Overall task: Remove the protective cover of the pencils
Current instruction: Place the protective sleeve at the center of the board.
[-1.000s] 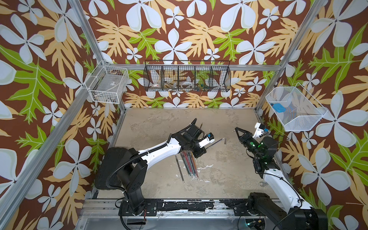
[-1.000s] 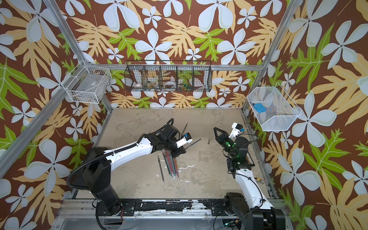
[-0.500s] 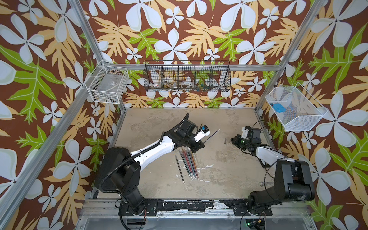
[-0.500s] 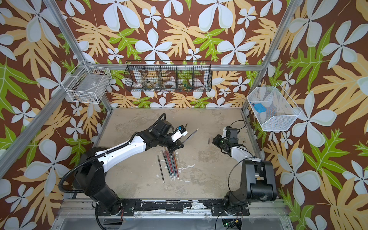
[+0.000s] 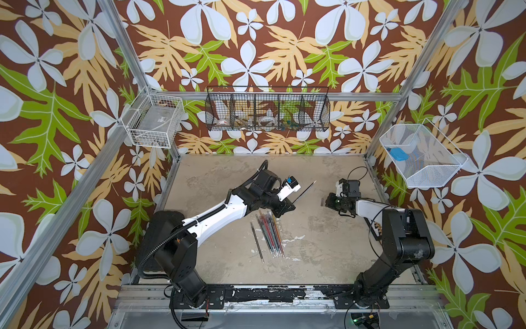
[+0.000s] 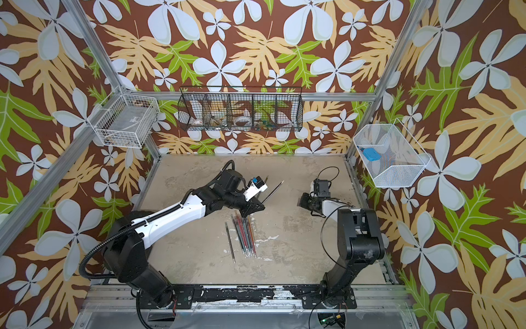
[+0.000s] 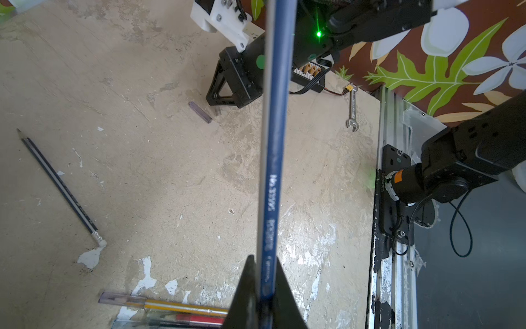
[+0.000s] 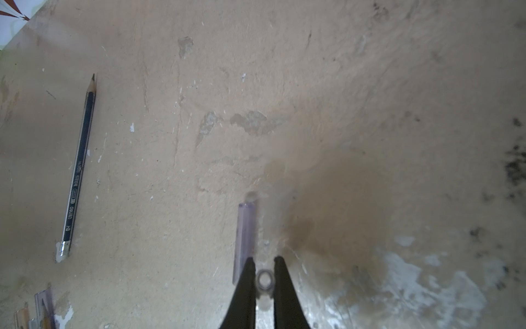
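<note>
Two arms are mounted at the near edge of the tabletop (image 5: 313,247). The left arm (image 5: 216,213) is stretched toward the middle, and the right arm (image 5: 404,236) is folded up beside the right edge. The bundle of pencils (image 5: 270,236) lies about midway between the left and right edges, somewhat nearer the near edge. Its shafts lie side by side and touching, with red, grey and yellow among them. One thin black pencil (image 5: 257,242) lies just beside the bundle on the side toward the left edge, not touching it. The left gripper (image 7: 264,296) hangs over the far end of the bundle with its fingers clamped on a blue pencil (image 7: 273,171). That pencil is clear of the tabletop and angled toward the far right corner. A dark HB pencil (image 8: 78,176) with a bare sharpened point lies alone, well apart from the bundle. A small wrench (image 7: 352,109) lies close to the near edge, by the right arm's base. The right gripper (image 8: 264,273) is low over the tabletop, between the middle and the right edge. Its fingers are drawn close on a held cap (image 8: 265,279), a short translucent tube seen end-on between them. A loose cap (image 8: 244,239) lies flat on the tabletop, just beside those fingertips. Fitted caps (image 7: 119,299) of the same smoky plastic sit on the pencil tips at the bundle's far end.
</note>
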{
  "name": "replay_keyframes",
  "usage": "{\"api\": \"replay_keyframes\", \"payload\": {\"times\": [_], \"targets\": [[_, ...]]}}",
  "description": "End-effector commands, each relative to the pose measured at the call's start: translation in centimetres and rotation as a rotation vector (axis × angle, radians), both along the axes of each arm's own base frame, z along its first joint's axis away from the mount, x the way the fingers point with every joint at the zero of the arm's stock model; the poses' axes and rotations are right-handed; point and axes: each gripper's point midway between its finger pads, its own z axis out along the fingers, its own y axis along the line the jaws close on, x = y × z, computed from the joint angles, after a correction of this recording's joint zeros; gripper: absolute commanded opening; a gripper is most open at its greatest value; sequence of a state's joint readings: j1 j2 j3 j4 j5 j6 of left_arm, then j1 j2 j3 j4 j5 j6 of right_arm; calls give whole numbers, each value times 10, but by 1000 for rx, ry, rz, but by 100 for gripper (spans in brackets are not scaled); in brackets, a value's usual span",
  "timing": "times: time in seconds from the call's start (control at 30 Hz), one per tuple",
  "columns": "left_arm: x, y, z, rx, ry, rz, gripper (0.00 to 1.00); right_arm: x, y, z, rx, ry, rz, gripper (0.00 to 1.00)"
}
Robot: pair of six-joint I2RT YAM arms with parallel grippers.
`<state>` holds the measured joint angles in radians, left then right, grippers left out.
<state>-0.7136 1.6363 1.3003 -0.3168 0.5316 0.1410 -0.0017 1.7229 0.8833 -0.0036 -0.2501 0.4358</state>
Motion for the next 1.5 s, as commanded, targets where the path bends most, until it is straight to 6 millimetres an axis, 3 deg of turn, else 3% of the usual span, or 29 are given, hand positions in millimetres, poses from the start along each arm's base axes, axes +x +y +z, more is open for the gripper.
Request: {"api": "replay_keyframes", "payload": {"times": [0.0,0.4,0.9,1.13,1.33,1.47], "targets": [[-1,-2,4,-20,-3,-18,0,1,-5,-3,-39,2,0,11],[-1,-3,1,-14,2,-21,0,4,-1,-5,-19,5,11,23],[1,-2,-7,4,7,-13,0,10,11,9,53,-49,36,25],[6,-1,-15,29,2,4,0,10,14,7,79,-45,40,25],[25,10,-14,-2,16,74,0,9,14,20,80,-83,43,41],[54,30,-14,-36,16,207,0,8,14,37,76,-136,43,42]]}}
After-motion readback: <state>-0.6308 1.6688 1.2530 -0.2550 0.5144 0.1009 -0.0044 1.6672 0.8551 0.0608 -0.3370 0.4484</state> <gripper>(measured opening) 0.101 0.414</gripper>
